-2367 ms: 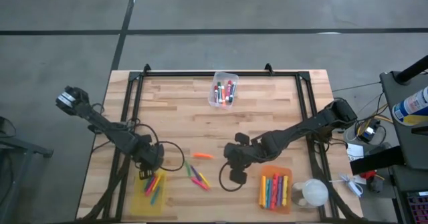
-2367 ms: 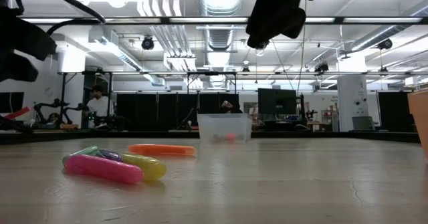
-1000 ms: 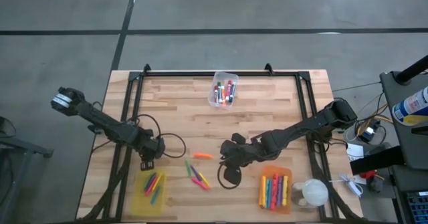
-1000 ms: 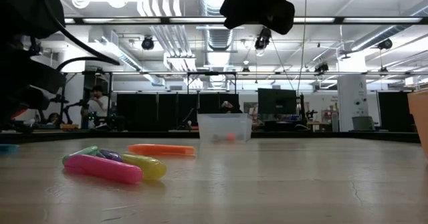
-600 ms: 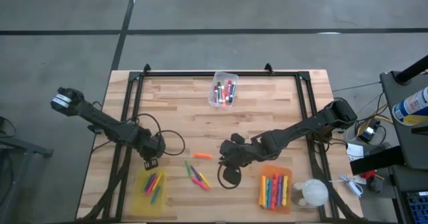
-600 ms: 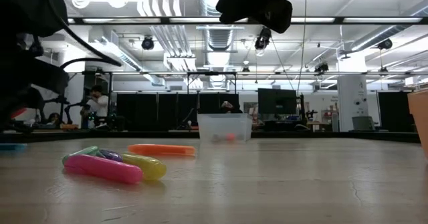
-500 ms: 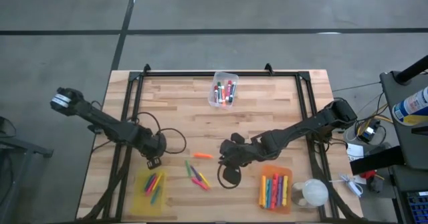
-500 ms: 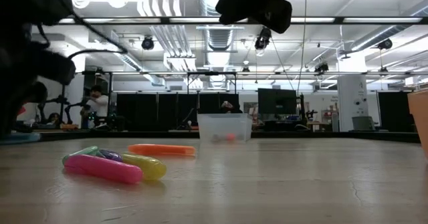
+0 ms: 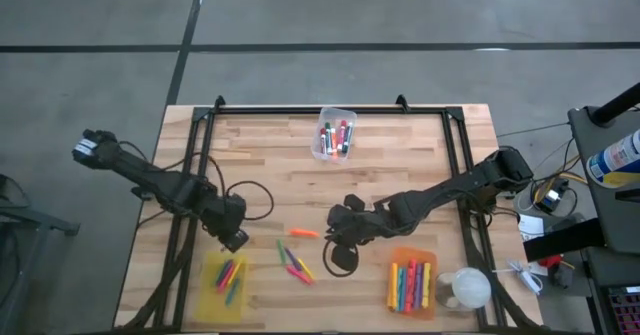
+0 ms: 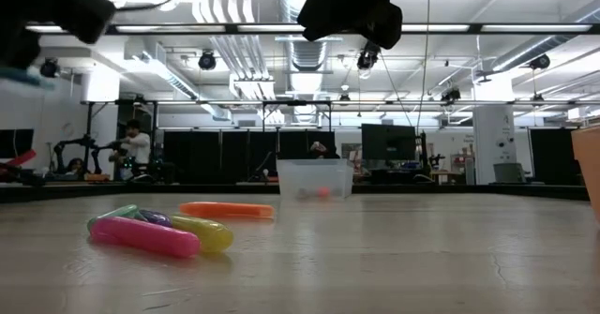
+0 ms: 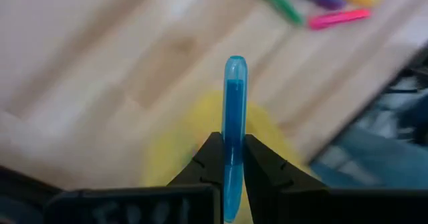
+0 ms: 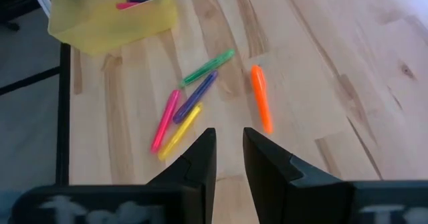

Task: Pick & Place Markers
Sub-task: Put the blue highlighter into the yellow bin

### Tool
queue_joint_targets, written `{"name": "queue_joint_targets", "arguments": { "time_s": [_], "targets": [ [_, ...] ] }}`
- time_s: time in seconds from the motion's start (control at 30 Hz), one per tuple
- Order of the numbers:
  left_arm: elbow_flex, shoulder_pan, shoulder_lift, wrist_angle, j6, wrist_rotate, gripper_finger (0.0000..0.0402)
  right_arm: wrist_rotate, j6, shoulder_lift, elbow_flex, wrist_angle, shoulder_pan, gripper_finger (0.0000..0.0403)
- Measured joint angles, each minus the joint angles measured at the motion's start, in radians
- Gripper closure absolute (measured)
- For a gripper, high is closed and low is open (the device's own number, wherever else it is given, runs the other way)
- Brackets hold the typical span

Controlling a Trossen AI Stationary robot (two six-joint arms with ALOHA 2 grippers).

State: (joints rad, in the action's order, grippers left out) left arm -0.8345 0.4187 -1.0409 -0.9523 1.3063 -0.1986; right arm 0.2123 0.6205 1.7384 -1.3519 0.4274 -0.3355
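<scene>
My left gripper [image 9: 236,237] hangs just beyond the far edge of the yellow bin [image 9: 225,280], shut on a blue marker [image 11: 234,110]. The same marker shows as a blue blur [image 10: 23,75] high in the low view. Green, purple, yellow and pink markers [image 9: 295,262] lie loose on the wood, with an orange marker [image 9: 303,233] beside them. My right gripper [image 12: 227,158] hovers above these loose markers, its fingers a little apart with nothing between them. My left gripper pinches the blue marker between its two fingers, on the marker's rear part [image 11: 233,158]. The marker lies along the fingers, and its rounded end [image 11: 235,65] sticks out past the fingertips. It is lifted clear, over the blurred yellow bin [image 11: 184,140].
A clear bin [image 9: 335,133] with markers stands at the table's far middle. An orange bin [image 9: 412,283] full of markers and a white object [image 9: 468,288] sit at the near right. A dark cable loop [image 9: 340,260] hangs under the right arm. Bare wood lies between the bins.
My left gripper has taken the blue marker from the yellow bin and lifted it clear, moving up and slightly toward the table's right. My right gripper has drifted a little toward the table's left above the loose markers.
</scene>
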Motion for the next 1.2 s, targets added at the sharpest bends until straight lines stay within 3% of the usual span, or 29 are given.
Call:
{"name": "queue_joint_targets", "arguments": {
  "time_s": [0.2, 0.53, 0.7, 0.93, 1.2],
  "targets": [
    [-0.064, 0.142, -0.009, 0.016, 0.293, 0.000, 0.0373, 0.000, -0.044, 0.000, 0.000, 0.003, 0.001, 0.0335],
    [-0.028, 0.462, -0.087, 0.140, 0.794, 0.224, 0.0373, -0.004, -0.131, 0.000, 0.000, 0.017, 0.003, 0.0335],
    [-0.027, 0.471, -0.174, 0.131, 0.843, 0.229, 0.0367, -0.005, -0.196, 0.000, 0.000, 0.017, 0.012, 0.0335],
    [-0.027, 0.469, -0.275, 0.148, 0.842, 0.138, 0.0366, -0.011, -0.232, 0.000, 0.000, 0.022, 0.016, 0.0335],
    [-0.025, 0.455, -0.334, 0.166, 0.876, 0.152, 0.0356, -0.011, -0.239, 0.000, 0.000, 0.025, 0.027, 0.0335]
  ]
}}
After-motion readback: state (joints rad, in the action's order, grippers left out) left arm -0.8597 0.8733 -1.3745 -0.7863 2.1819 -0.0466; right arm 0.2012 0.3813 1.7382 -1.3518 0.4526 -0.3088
